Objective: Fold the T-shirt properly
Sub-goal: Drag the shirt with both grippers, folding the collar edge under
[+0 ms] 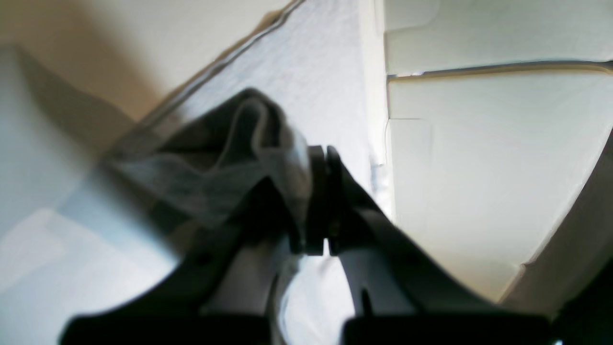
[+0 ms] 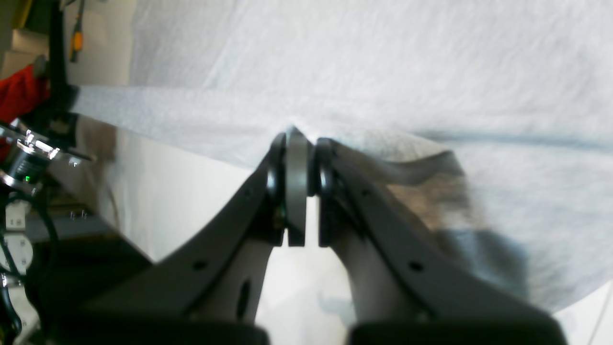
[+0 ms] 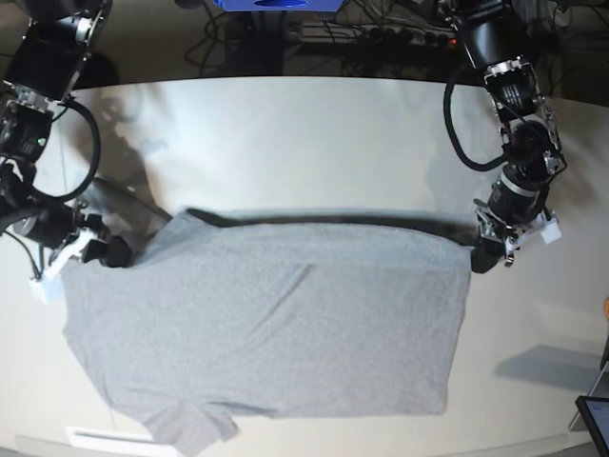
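The heather-grey T-shirt (image 3: 276,324) lies spread on the pale table, plain side up, with one sleeve at the front left. Its far edge is held up off the table between my two grippers. On the base view's right, my left gripper (image 3: 479,259) is at the shirt's far right corner. In the left wrist view it (image 1: 324,155) is shut, with a bunch of grey fabric (image 1: 258,143) caught at the fingertips. My right gripper (image 3: 119,255) is at the far left corner. It (image 2: 300,143) is shut on a thin edge of the shirt (image 2: 383,57).
The table (image 3: 304,143) stretches bare behind the shirt. Cables and a blue object (image 3: 276,5) sit past its far edge. A tablet corner (image 3: 595,419) shows at the lower right. Something red (image 2: 19,96) hangs beyond the table in the right wrist view.
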Robot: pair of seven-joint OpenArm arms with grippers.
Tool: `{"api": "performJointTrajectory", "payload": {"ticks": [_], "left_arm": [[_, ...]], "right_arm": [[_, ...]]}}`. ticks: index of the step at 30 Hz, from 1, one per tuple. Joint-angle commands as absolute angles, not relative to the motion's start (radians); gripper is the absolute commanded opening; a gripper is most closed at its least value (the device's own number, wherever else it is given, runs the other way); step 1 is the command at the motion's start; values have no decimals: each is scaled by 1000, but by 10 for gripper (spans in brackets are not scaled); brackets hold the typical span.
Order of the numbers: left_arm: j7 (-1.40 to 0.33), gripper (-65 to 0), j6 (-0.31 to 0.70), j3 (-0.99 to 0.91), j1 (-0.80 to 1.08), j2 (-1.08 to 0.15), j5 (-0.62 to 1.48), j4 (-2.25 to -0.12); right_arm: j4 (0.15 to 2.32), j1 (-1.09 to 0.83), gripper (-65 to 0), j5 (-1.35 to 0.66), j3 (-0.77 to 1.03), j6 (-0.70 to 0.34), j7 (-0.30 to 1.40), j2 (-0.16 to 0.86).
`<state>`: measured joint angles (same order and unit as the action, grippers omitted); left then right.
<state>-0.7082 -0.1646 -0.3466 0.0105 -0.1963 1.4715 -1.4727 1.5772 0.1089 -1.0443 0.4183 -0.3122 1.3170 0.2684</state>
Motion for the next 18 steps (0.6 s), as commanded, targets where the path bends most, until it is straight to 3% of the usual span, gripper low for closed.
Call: {"api": "performJointTrajectory", "payload": {"ticks": [1, 18], "left_arm": [[-702, -650, -157, -346, -12, -205, 1484, -1469], [-700, -650, -157, -282, -120, -154, 1484, -1342]], "right_arm": [[1578, 130, -650, -1066, 420, -314, 1294, 285], [1400, 226, -650, -1061, 400, -318, 1234, 390]]}}
